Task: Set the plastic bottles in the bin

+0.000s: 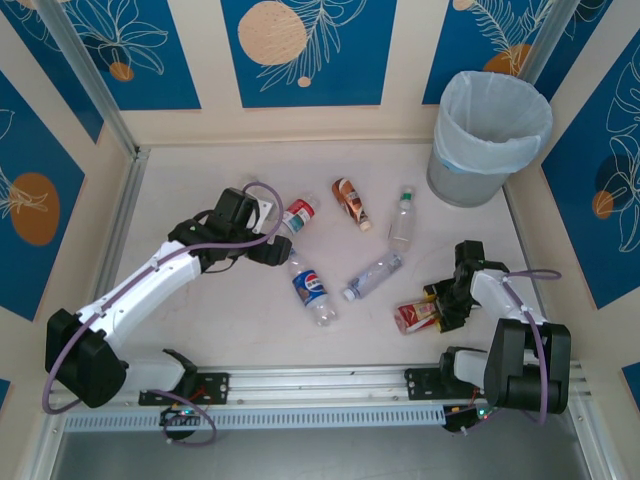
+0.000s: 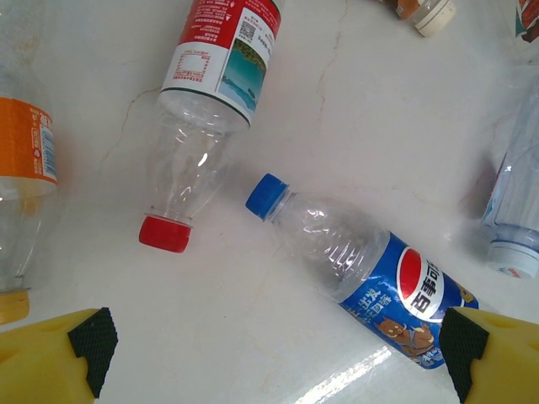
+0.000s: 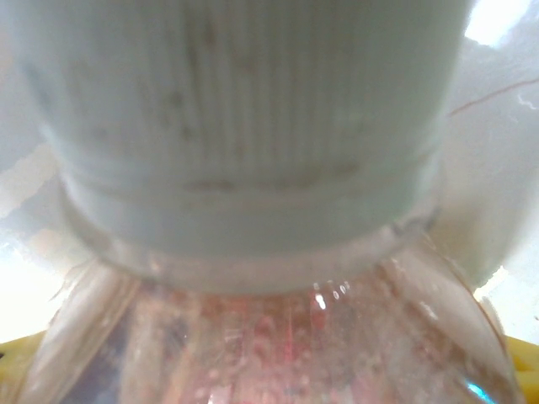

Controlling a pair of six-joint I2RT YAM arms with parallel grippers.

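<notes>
Step in hand, as I judge it: securing the red-yellow bottle [image 1: 413, 317] with the right tool [image 1: 447, 303] before carrying it to the bin [image 1: 465, 175].

1. Grip check. In the right wrist view the bottle's white cap [image 3: 244, 126] sits very close to the lens, with the body below it. Only slivers of yellow finger appear at the bottom corners. I cannot tell whether the tool has closed on the bottle or merely straddles it. I would confirm contact before lifting.
2. Grip placement. The bottle lies on its side on the surface [image 1: 220, 170], near the right arm's base. A hold near the neck probably risks the body swinging, so I would close gently and lift straight up.
3. Carry. The bin stands at the far right corner, well apart from the bottle. Its rim is high, so I would gain height first, then travel.

Arm pose: the right arm is folded tightly over its base, wrist bent down, tool aimed left at the bottle. The left arm reaches diagonally outward. The left tool [image 2: 278, 337] is wide open and holds nothing, above the Pepsi bottle [image 2: 370, 269] and the red-labelled bottle [image 2: 215, 84].
</notes>
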